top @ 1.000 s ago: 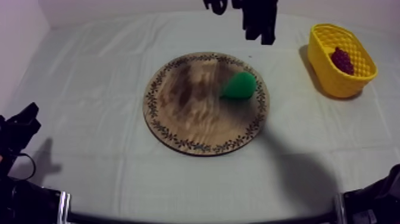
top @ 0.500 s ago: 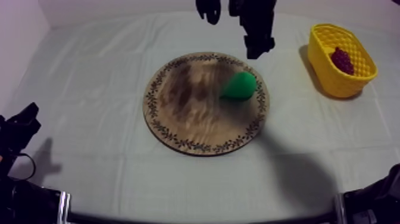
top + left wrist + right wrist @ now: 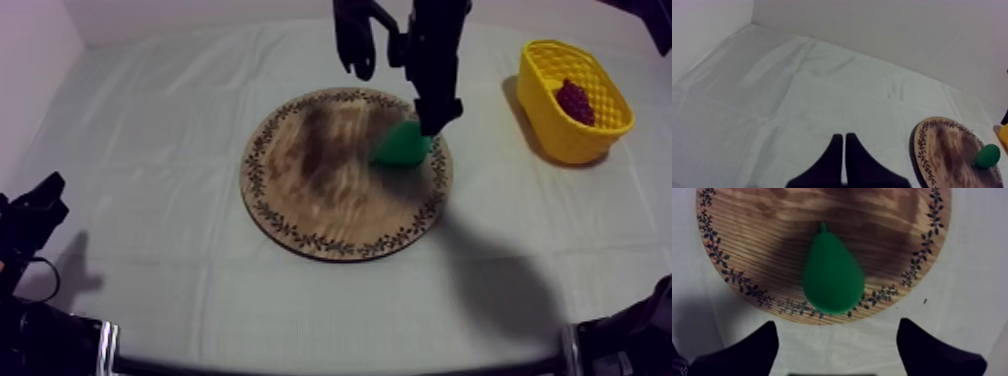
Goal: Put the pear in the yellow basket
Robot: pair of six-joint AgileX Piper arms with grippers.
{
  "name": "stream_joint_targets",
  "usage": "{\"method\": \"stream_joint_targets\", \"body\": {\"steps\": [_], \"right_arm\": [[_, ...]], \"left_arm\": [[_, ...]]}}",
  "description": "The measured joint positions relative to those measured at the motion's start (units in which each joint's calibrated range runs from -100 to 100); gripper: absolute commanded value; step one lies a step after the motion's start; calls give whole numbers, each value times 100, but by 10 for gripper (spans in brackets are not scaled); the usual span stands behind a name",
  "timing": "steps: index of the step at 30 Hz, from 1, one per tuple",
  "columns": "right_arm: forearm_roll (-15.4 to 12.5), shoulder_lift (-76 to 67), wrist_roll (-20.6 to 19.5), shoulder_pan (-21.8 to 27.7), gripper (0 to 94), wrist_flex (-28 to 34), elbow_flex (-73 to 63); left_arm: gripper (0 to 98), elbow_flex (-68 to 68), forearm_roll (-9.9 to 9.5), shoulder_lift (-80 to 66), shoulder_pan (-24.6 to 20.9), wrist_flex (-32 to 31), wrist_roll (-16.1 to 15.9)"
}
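right hand [image 3: 398,80] of your robot hangs over the right part of the round wooden board [image 3: 310,170], its two black fingers spread wide with nothing between them. you find the green pear [image 3: 402,147] lying on its side on the board, near the patterned rim, just below that hand. left hand [image 3: 35,215] sits low at the left edge of the surface [image 3: 150,150], fingers pressed together on nothing. the yellow basket [image 3: 560,125] stands apart, right of the board, holding a bunch of grapes [image 3: 574,100].
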Motion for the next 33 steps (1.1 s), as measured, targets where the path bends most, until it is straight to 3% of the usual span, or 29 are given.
{"method": "stream_joint_targets", "body": {"steps": [19, 28, 33], "right_arm": [[1, 1259, -2, 22, 613, -218, -198], [-56, 1628, -90, 51, 463, -265, -519], [-87, 1611, -144, 64, 431, -309, -599]], "left_arm": [[1, 0, 0, 0, 0, 0, 0], [1, 0, 0, 0, 0, 0, 0], [1, 0, 0, 0, 0, 0, 0]]}}
